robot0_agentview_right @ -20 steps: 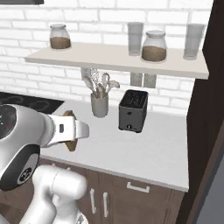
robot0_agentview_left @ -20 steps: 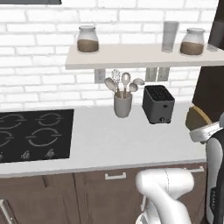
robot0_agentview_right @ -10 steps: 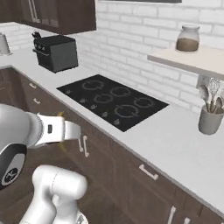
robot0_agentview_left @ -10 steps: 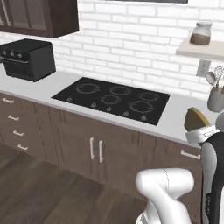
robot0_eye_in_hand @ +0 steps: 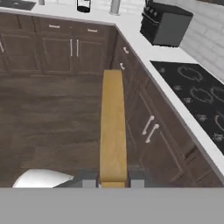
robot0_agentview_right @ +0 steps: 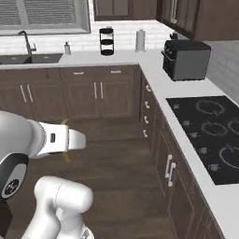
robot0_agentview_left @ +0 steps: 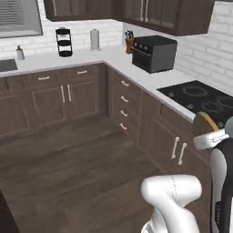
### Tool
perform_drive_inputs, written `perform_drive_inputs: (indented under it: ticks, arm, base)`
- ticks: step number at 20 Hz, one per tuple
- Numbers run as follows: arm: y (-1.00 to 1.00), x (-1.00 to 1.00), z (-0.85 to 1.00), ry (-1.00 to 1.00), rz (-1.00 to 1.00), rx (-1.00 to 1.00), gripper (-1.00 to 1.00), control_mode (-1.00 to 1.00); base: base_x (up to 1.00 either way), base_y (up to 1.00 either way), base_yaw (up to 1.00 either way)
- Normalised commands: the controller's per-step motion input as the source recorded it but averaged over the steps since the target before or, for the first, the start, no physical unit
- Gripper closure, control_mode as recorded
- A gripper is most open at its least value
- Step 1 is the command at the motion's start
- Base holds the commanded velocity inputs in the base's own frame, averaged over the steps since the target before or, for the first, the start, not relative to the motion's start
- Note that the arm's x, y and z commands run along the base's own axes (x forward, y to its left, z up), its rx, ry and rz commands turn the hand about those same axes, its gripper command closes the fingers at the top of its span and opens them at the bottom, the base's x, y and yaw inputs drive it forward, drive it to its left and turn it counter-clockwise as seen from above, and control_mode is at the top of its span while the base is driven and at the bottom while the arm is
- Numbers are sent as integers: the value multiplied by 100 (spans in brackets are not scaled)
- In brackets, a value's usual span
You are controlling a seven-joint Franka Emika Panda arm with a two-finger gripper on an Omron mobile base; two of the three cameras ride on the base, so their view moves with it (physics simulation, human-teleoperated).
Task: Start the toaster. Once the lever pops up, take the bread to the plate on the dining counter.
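Bread (robot0_eye_in_hand: 113, 127) edge-on, clamped in the end effector (robot0_eye_in_hand: 113, 183), fingertips in view on either side of it.

A black cooktop (robot0_agentview_right: 212, 135) sits in the white counter (robot0_agentview_right: 161, 84) above dark wood cabinets (robot0_agentview_right: 100, 95).

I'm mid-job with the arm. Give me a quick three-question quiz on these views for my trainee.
1. True or false: the gripper is shut on the bread.
2. The cooktop sits: A on the floor, B in the counter, C in a drawer.
3. What stands on that counter past the cooktop, toward the corner?
Key: 1 true. 2 B. 3 the black oven.
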Motion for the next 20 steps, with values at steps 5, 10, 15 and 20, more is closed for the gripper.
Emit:
perform_drive_inputs:
  ticks: [5, 10, 15, 20]
  arm:
    - [0, 0, 0, 0, 0, 0, 100, 100]
    - [0, 0, 0, 0, 0, 0, 100, 100]
    - [0, 0, 0, 0, 0, 0, 100, 100]
    - [0, 0, 0, 0, 0, 0, 100, 100]
  base:
    - [-24, 0, 100]
    - [-23, 0, 100]
    - [-4, 0, 98]
    - [-25, 28, 91]
